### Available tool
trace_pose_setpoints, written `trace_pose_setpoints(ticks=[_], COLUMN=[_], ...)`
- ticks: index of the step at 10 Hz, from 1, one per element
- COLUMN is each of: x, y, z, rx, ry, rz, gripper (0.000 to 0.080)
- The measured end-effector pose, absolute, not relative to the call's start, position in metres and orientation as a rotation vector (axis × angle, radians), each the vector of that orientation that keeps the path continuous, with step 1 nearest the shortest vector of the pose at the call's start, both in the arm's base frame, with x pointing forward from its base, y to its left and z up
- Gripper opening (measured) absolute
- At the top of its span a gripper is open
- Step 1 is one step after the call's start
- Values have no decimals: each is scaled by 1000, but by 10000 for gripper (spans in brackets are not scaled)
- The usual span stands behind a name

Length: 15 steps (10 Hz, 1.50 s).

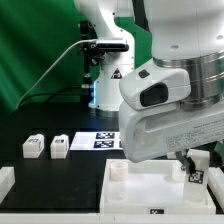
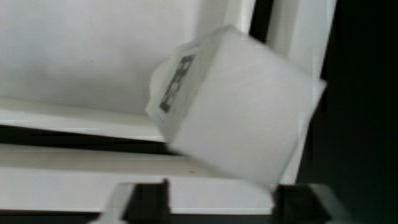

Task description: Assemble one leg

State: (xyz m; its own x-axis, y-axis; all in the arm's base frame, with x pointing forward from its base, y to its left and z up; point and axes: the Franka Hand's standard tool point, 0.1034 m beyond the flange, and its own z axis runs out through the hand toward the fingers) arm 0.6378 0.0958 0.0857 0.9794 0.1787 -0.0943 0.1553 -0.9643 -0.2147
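Note:
My gripper is open by a white leg at the right part of the large white panel. In the wrist view the leg stands beyond my two dark fingers, and its black-and-white tag shows on one face. The panel's flat surface and a raised rim lie behind it. I cannot tell whether the leg touches the panel. A short round cylinder stands on the panel near its left rim.
Two more legs lie on the black table at the exterior view's left. The marker board lies behind the panel. The arm's bulky wrist hides the right of the scene. A green curtain hangs behind.

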Motion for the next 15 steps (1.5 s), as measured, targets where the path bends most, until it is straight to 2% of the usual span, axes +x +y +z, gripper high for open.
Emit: trace_pose_setpoints(ticks=[1, 2, 3, 4, 7, 11, 12, 15], x=[636, 631, 625, 619, 612, 612, 612, 613], y=[94, 94, 92, 91, 91, 91, 91, 91], z=[83, 81, 76, 71, 66, 66, 66, 67], rx=[-2920, -2922, -2921, -2921, -2921, -2920, -2920, -2921], ry=[-244, -243, -237, -231, -225, -225, -225, -225], rz=[165, 167, 183, 201, 223, 224, 225, 221], gripper=[399, 577, 577, 635, 649, 634, 433, 402])
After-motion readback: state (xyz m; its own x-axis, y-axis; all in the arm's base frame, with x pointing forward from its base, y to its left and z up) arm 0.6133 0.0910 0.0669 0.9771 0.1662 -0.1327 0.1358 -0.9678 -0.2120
